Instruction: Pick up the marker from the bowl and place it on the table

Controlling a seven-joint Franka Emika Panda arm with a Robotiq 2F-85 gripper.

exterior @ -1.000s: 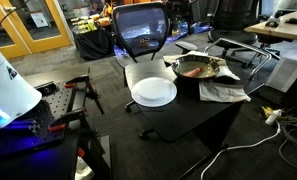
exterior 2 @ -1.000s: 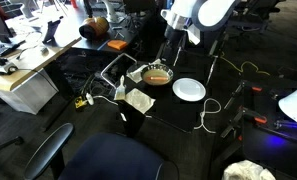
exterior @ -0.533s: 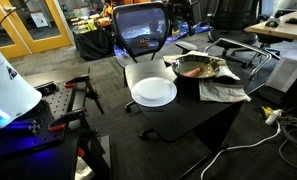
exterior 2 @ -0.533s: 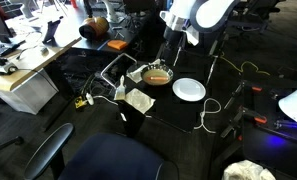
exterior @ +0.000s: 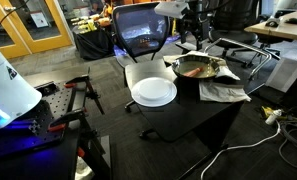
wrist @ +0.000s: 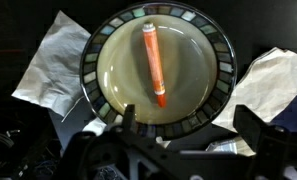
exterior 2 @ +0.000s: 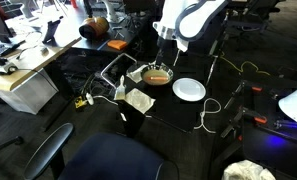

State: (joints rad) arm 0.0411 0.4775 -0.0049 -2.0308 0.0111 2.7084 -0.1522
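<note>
The orange-red marker (wrist: 153,60) lies in the middle of the round metallic bowl (wrist: 96,70), seen straight from above in the wrist view. The bowl (exterior: 195,67) stands at the far side of the black table (exterior: 188,115), and it shows in both exterior views (exterior 2: 158,76). My gripper (wrist: 188,130) hangs above the bowl, open and empty, with its fingers spread over the bowl's near rim. It also shows in both exterior views (exterior: 193,28) (exterior 2: 168,45), clear above the bowl. The marker is small but can be made out in the exterior views.
A flat white plate (exterior: 153,92) (exterior 2: 189,89) lies on the table beside the bowl. Crumpled white paper (wrist: 48,65) (wrist: 270,85) lies on both sides of the bowl. An office chair (exterior: 140,30) stands behind the table. Cables run over the floor.
The arm has shifted over the bowl; its white link now shows at the top of an exterior view. Bowl, marker and plate have not moved.
</note>
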